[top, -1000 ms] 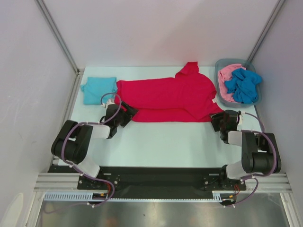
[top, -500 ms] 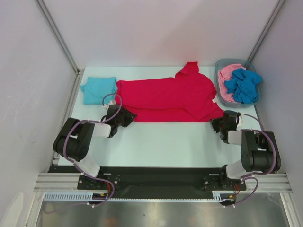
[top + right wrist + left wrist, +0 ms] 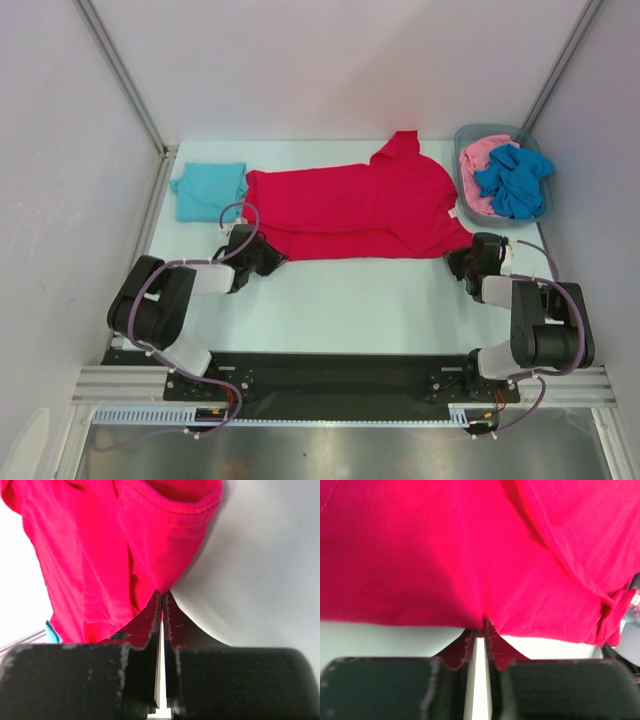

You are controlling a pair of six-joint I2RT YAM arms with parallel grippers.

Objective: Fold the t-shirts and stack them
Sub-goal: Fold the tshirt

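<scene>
— Left arm's drawn its wrist back a touch toward us since a second ago. The right one has barely shifted, and the red t-shirt (image 3: 360,205) lies much as it did.

— Are they holding it?

— Both, I'd say. The left gripper (image 3: 481,628) has its jaws pressed together on the near hem at the shirt's left end, with a pinch of red cloth caught between the tips. The right gripper (image 3: 162,596) is clamped the same way on the near right corner, down by the sleeve.

— And the shirt itself?

— Spread sideways across the middle of the table (image 3: 360,300), its right end reaching toward the bin (image 3: 470,133) and one sleeve poking out at the far side. It may already be doubled over along the near edge, but I can't be sure from here.

— So how far along are they?

— Early to middle, I reckon. One teal t-shirt (image 3: 208,190) sits folded at the far left, just beside the red one's left end, and that looks like the start of the stack. The red one is only partway folded. The pink t-shirt (image 3: 478,160) and the blue t-shirt (image 3: 515,180) lie crumpled in the bin, not yet begun.

— Next?

— Probably drag that near edge toward us and let go, both arms together, or the cloth will skew.
</scene>
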